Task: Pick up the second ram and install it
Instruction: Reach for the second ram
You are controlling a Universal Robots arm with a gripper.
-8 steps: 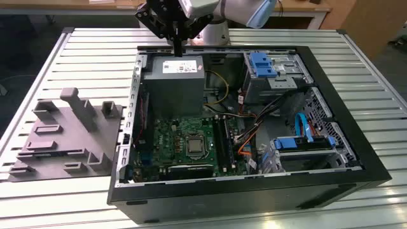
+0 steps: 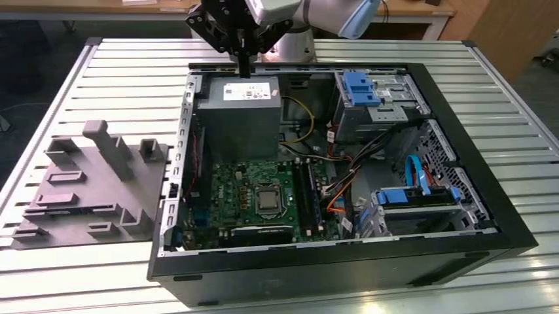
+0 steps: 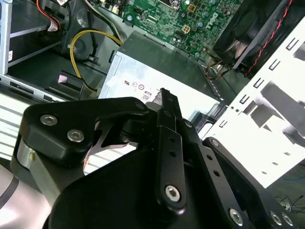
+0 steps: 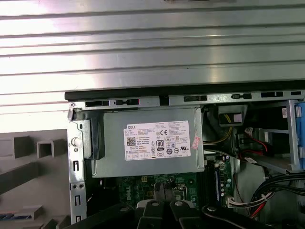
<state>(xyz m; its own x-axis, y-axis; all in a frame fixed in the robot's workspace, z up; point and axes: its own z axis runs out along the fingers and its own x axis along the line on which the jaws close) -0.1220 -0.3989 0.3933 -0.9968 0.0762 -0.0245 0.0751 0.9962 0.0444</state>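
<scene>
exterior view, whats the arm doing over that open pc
A Universal Robots arm is working at an open computer case lying on a slatted metal table. Its gripper hangs over the end of the case with the grey power supply, fingers shut with nothing between them. The motherboard lies exposed further inside, and a grey fixture block sits beside the case on the exterior view's left.
</scene>
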